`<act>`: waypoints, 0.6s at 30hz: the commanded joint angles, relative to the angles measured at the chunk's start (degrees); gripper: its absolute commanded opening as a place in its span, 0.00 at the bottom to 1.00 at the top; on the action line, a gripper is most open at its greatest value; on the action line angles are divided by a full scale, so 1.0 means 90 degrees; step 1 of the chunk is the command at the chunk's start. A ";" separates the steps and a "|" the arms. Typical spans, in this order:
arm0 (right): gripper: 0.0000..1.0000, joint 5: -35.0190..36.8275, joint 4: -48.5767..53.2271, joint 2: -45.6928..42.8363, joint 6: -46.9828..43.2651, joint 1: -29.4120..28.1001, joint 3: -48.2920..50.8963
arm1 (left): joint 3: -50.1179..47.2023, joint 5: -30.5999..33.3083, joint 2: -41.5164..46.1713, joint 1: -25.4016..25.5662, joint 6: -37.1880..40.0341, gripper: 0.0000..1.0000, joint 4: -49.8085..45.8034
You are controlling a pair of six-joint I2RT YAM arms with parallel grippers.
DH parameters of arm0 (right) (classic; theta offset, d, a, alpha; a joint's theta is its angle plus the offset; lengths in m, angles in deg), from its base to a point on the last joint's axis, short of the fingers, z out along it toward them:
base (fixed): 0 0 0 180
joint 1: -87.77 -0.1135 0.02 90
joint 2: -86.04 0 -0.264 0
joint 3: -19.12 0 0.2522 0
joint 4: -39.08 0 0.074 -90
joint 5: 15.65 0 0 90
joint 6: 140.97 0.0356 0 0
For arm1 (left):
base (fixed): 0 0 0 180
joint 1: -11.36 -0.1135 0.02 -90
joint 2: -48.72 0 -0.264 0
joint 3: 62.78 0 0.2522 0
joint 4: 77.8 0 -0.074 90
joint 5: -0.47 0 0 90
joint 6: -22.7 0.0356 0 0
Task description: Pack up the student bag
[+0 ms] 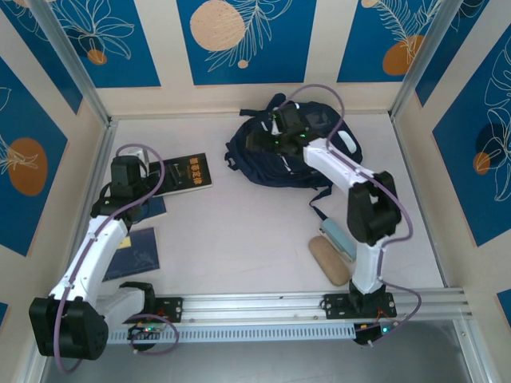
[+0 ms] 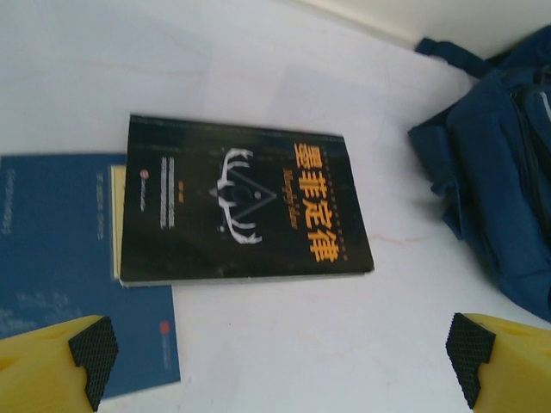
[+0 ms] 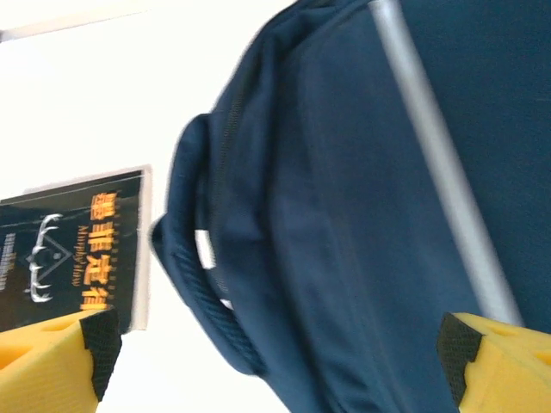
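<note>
Bag: the bag [image 1: 259, 163] lies flat at the far side of the table [image 1: 239, 239], right of centre, close to the black book.
Right gripper: the right gripper [image 3: 280, 353] hangs low over the bag's top end with its fingers spread wide and nothing between them. My wrist camera shows navy cloth, a white stripe and the carry handle [image 3: 185, 275].
Left gripper: the left gripper [image 2: 280, 353] is also spread and empty, hovering over the left end of the black book [image 2: 241, 206].
Black book: it lies flat with its cover up, one end overlapping a blue notebook [image 2: 52, 258], between the left arm and the bag.
Other items: a tan case [image 1: 329, 259] lies near the right arm's base.
Step in hand: I judge I'm about to take hold of the bag's top so it can be opened. I cannot tell whether the zip is undone.
How I'd do it: I'd come down squarely on a fold beside the handle, pinch one layer only, then lift gently so the mouth gapes toward the book.
Watch for: the cloth is limp, so a shallow bite may slip. Gripping both layers would hold the mouth shut.
</note>
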 commanded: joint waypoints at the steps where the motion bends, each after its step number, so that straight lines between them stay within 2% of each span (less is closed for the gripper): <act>1: 0.91 -0.0362 0.0744 0.0723 0.0070 -0.0254 -0.1002 | 0.0159 -0.0346 0.0059 0.0036 -0.0304 1.00 -0.0583; 4: 0.82 -0.0256 0.1196 0.1461 0.0085 -0.0352 -0.1840 | 0.0195 -0.0501 0.0052 0.0033 -0.0322 1.00 -0.0654; 11: 0.78 0.0119 0.1824 0.2453 -0.0213 -0.0381 -0.2837 | 0.0286 -0.0688 -0.0019 0.0029 -0.0322 0.98 -0.0709; 14: 0.76 -0.0366 0.1936 0.2671 -0.0576 -0.0408 -0.2844 | 0.0296 -0.0825 -0.0082 0.0035 -0.0352 0.98 -0.0658; 16: 0.76 -0.1025 0.2101 0.2708 -0.1051 -0.0467 -0.2729 | 0.0315 -0.0917 -0.0146 0.0035 -0.0380 0.98 -0.0621; 18: 0.76 -0.1220 0.2093 0.2534 -0.1384 -0.0570 -0.2276 | 0.0343 -0.1025 -0.0206 0.0033 -0.0399 0.97 -0.0567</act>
